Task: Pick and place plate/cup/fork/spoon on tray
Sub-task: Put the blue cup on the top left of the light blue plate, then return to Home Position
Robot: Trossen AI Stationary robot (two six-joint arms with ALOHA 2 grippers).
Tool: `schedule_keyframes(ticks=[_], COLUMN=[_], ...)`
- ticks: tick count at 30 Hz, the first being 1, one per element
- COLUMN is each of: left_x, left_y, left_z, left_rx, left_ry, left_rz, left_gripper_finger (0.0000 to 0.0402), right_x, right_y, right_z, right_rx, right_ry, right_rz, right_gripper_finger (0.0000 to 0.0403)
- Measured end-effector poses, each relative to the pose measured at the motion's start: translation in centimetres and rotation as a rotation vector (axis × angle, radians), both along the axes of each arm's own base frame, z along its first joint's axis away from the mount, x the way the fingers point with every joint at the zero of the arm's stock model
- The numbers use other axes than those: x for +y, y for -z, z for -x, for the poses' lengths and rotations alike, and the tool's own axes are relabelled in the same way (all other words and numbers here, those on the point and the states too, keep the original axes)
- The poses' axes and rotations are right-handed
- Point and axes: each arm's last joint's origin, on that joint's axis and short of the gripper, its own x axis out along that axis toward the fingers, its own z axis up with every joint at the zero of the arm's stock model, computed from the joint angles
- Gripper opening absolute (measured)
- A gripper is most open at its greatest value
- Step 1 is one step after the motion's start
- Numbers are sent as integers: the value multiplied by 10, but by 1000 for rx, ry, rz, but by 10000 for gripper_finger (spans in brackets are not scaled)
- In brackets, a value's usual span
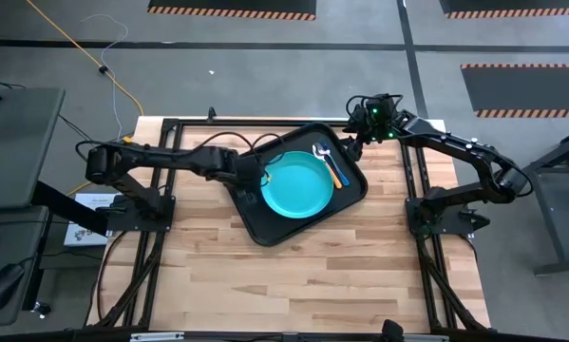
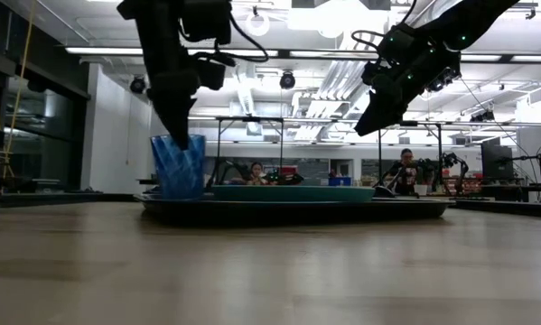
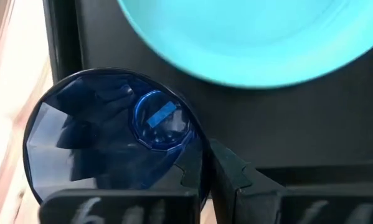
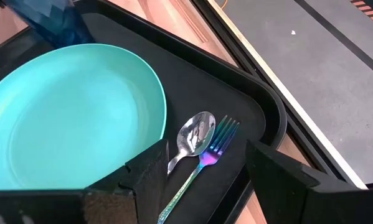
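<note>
On tray (image 1: 256, 224), plate (image 1: 296, 184), left end effector (image 3: 206, 163) gripping cup (image 3: 111, 138)

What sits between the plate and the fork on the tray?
The spoon, right between the plate and fork, on the tray. Clearest in the right wrist view.

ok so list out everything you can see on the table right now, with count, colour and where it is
tray: one, black, middle of the wooden table, set at an angle
plate: one, teal, lying in the tray
cup: one, dark blue, upright in the tray beside the plate, on the left arm's side
spoon: one, silvery bowl, in the tray between plate and fork
fork: one, purple-blue head, in the tray alongside the spoon, near the rim
table: one, light wood
people: two, far in the room behind
left tool: at the cup, one finger inside the rim, one outside
right tool: open, above the spoon and fork
</note>
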Motion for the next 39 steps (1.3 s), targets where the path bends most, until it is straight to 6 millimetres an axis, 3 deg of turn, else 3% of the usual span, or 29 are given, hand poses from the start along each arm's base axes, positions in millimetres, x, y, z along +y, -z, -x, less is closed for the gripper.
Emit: schedule_keyframes(ticks=[8, 19, 28, 34, 39], left_x=[7, 8, 7, 10, 11], left_y=[1, 0, 0, -25, -53], left_z=[9, 2, 4, -5, -10], left_rx=[75, 17, 36, -22, -93], left_ry=[-29, 42, 71, 87, 51], left_rz=[11, 9, 8, -32, -69], left_gripper_finger=[4, 55, 137, 201, 222], right_x=[0, 0, 0, 0, 0], right_y=[0, 0, 0, 0, 0], right_z=[0, 0, 0, 0, 0], right_rx=[0, 1, 3, 3, 3], right_ry=[-1, 0, -5, -5, -5], right_rz=[1, 1, 6, 6, 6], right_gripper_finger=[204, 204, 204, 204, 204])
